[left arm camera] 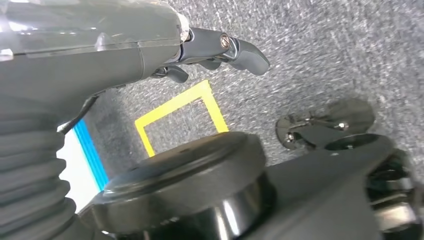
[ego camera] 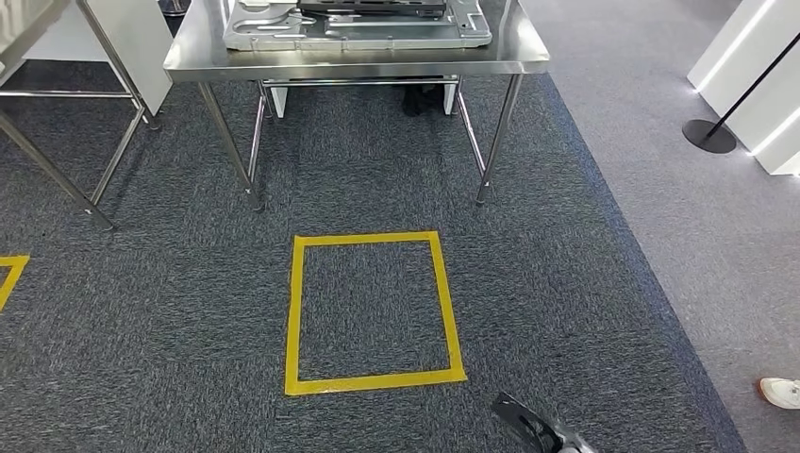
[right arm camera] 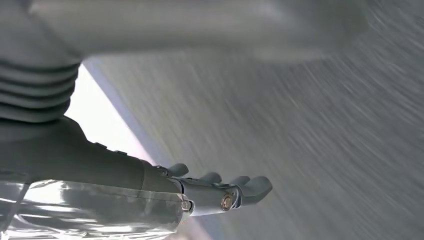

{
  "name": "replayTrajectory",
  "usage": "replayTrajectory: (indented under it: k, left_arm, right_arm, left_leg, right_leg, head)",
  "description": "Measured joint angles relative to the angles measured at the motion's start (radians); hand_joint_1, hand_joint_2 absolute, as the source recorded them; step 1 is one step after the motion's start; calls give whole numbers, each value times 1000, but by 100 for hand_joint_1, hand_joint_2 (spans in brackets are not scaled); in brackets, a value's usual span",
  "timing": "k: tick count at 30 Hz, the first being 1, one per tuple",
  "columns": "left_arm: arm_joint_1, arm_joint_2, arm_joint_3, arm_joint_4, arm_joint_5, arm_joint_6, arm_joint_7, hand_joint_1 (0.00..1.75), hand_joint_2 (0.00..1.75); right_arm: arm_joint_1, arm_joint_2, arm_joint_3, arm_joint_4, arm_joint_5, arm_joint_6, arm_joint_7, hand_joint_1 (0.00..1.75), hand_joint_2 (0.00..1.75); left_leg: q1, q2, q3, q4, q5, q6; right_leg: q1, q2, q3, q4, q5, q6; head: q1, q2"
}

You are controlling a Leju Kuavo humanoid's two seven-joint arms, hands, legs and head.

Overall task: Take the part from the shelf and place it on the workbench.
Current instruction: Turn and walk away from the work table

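Plenty of open carpet (ego camera: 189, 311) on the near side of the steel table (ego camera: 377, 57), with a yellow tape square (ego camera: 373, 311) marked on the floor just short of its front legs. The tabletop is mostly taken up by a flat grey tray (ego camera: 358, 33), so only a narrow bare strip shows along the front edge. A second metal frame (ego camera: 66, 142) stands to the table's left, a stanchion base (ego camera: 709, 136) well off to its right, and someone's shoe (ego camera: 781, 392) at the far right.
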Motion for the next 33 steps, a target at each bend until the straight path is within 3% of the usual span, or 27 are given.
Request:
replayTrajectory:
  k: [1, 2, 4, 5, 6, 8, 10, 11, 12, 13, 16, 18, 19, 21, 22, 23, 25, 27, 28, 29, 31, 33]
  left_arm:
    - [-2, 0, 0, 0, -2, 0, 2, 0, 175]
    - [-4, 0, -1, 0, -2, 1, 4, 0, 175]
    - [-6, 0, -1, 0, -3, 3, 4, 0, 175]
    - [-8, 0, -1, 0, -3, 4, 4, 0, 175]
    - [-9, 0, -1, 0, -3, 6, 4, 0, 175]
    - [-13, 1, -1, 0, -3, 12, 4, 0, 175]
    - [-19, 2, -1, 0, -6, 16, 8, 0, 175]
    - [-21, 3, -1, 0, -7, 17, 13, 0, 175]
    - [-21, 4, -5, 0, -3, 17, 20, 0, 175]
    - [-17, 5, -12, 0, 5, 17, 25, 0, 175]
    - [6, 10, -56, 0, 61, 18, 34, 0, 175]
    - [19, 14, -88, 0, 113, 19, 34, 0, 175]
    - [23, 16, -105, 0, 143, 19, 34, 0, 175]
    - [29, 20, -142, -1, 200, 20, 33, 0, 87]
    - [33, 22, -162, -2, 227, 20, 34, 0, 44]
    - [38, 25, -181, -4, 251, 22, 34, 0, 0]
    - [53, 34, -224, -16, 304, 26, 36, 0, 0]
    - [66, 44, -268, -35, 361, 30, 38, 0, 0]
    - [70, 49, -289, -46, 388, 31, 39, 0, 0]
    - [71, 52, -309, -58, 415, 31, 39, 0, 0]
    - [72, 57, -350, -82, 468, 34, 40, 0, 0]
    - [72, 64, -392, -105, 524, 37, 40, 0, 0]
  right_arm:
    - [23, 10, -35, 14, -30, 12, 22, 0, 175]
    - [47, 22, -71, 26, -53, 18, 35, 0, 131]
    - [92, 47, -123, 47, -75, 23, 46, 0, 44]
    - [108, 58, -142, 54, -80, 25, 50, 0, 44]
    - [120, 66, -156, 60, -87, 28, 55, 0, 87]
    - [135, 83, -186, 70, -104, 35, 66, 0, 175]
    - [146, 98, -218, 78, -120, 41, 70, 0, 175]
    - [152, 103, -231, 81, -124, 40, 70, 0, 175]
    - [156, 109, -242, 83, -129, 37, 68, 0, 175]
    - [158, 115, -249, 83, -134, 33, 66, 0, 175]
    - [160, 127, -256, 74, -157, 27, 57, 0, 175]
    - [162, 130, -257, 66, -178, 27, 50, 0, 175]
    - [164, 130, -257, 63, -189, 27, 47, 0, 131]
    - [171, 130, -256, 57, -212, 28, 40, 0, 44]
    - [177, 131, -256, 55, -223, 28, 36, 0, 0]
    - [183, 131, -255, 53, -234, 29, 33, 0, 0]
    - [202, 132, -253, 52, -256, 30, 26, 0, 0]
    - [226, 132, -249, 53, -279, 31, 19, 0, 0]
    - [241, 132, -246, 54, -290, 32, 15, 0, 0]
    - [254, 132, -243, 55, -301, 32, 12, 0, 0]
    - [279, 132, -235, 58, -322, 33, 5, 0, 0]
    - [296, 132, -227, 59, -344, 36, -3, 0, 0]
  left_leg:
    - [-1, -1, 2, 0, -1, -4]
    - [-2, -1, 4, 0, -1, -9]
    - [-2, -2, 7, -2, -1, -22]
    - [-2, -2, 7, -1, -3, -28]
    - [-2, -1, 5, 9, -13, -34]
    - [-2, -1, -24, 87, -71, -43]
    - [-1, -1, -71, 221, -146, -48]
    - [-1, -1, -84, 268, -164, -50]
    - [0, 0, -79, 278, -162, -52]
    - [1, 0, -56, 249, -144, -52]
    - [3, 0, 54, 59, -77, -45]
    - [0, -2, 80, 0, -71, -35]
    - [-2, -3, 77, -3, -68, -29]
    - [-1, -2, 75, -6, -62, -18]
    - [1, 0, 76, -9, -58, -12]
    - [3, 2, 76, -11, -55, -8]
    - [4, 9, 73, -11, -53, -4]
    - [3, 13, 71, -11, -53, -4]
    - [3, 13, 71, -10, -53, -4]
    - [3, 12, 72, -10, -53, -5]
    - [1, 11, 75, -10, -56, -10]
    - [-1, 13, 75, -9, -59, -20]
  right_leg:
    - [3, -1, 33, -57, 16, -7]
    - [6, -2, 53, -90, 22, -13]
    - [11, -1, 57, -100, 24, -25]
    - [9, -1, 58, -103, 28, -30]
    - [6, 0, 58, -106, 32, -37]
    - [1, 1, 58, -113, 39, -49]
    - [3, 0, 54, -112, 40, -53]
    - [4, -2, 52, -110, 40, -54]
    - [4, -3, 51, -108, 40, -54]
    - [4, -2, 49, -105, 40, -53]
    - [6, 4, 43, -90, 37, -45]
    - [8, 5, 37, -82, 37, -34]
    - [9, 5, 35, -81, 39, -28]
    - [7, 5, 33, -79, 37, -16]
    - [6, 6, 26, -63, 23, -11]
    - [4, 6, 11, -27, -2, -6]
    - [1, 6, -43, 97, -70, 2]
    - [-2, 6, -86, 195, -101, 6]
    - [-3, 6, -83, 193, -88, 6]
    - [-3, 6, -61, 151, -60, 4]
    - [-1, 5, 11, 9, 3, -5]
    - [5, 6, 52, -77, 24, -17]
  head:
    - [0, 0]
    - [0, 0]
    - [0, 0]
    - [0, 0]
    - [0, 0]
    - [0, 0]
    - [0, 0]
    - [0, 0]
    - [0, 0]
    - [0, 0]
    - [0, 0]
    - [0, 0]
    - [0, 0]
    - [0, 0]
    - [0, 0]
    - [0, 0]
    - [0, 0]
    - [0, 0]
    - [0, 0]
    - [0, 0]
    - [0, 0]
    - [0, 0]
